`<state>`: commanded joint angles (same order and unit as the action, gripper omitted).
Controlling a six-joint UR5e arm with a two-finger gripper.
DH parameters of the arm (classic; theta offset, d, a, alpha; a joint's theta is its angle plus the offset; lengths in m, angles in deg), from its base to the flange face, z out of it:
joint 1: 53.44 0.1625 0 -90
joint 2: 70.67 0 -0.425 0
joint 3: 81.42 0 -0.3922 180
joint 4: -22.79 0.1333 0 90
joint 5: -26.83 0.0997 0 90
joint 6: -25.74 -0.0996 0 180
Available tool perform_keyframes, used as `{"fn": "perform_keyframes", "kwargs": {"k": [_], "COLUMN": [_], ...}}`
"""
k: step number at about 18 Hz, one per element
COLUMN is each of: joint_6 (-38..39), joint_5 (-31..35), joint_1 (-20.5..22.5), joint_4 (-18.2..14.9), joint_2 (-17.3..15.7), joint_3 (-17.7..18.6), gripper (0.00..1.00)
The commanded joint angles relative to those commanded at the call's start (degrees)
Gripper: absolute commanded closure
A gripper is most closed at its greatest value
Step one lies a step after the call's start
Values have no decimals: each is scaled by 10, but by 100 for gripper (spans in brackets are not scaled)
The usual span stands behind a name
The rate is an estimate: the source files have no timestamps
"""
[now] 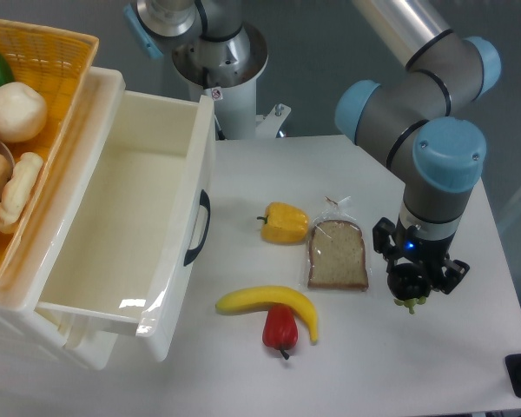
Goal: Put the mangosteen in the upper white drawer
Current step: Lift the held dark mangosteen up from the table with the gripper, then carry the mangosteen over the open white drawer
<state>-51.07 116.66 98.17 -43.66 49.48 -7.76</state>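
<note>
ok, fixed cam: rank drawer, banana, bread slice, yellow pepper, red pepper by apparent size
1. upper white drawer
2. bread slice
3. banana
4. yellow pepper and red pepper look alike

arm bent down, gripper [411, 287] vertical, jaws clamped

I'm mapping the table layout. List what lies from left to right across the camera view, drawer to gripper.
upper white drawer → banana → bread slice in its bag → gripper, closed on the mangosteen. The two peppers overlap the banana's span, so they are left out.
</note>
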Motion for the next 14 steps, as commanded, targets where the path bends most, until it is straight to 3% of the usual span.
{"fn": "perform_keyframes", "kwargs": {"k": [3,7,11,14], "joint_6": [5,29,169,187], "joint_5": [0,-3,-77,-101], "joint_1": [-2,-2,-4,-20], "joint_4": [0,-2,-4,-4], "joint_2": [-4,-38,-79,-120], "joint_3": [0,3,11,35], "gripper": [74,74,74,74]}}
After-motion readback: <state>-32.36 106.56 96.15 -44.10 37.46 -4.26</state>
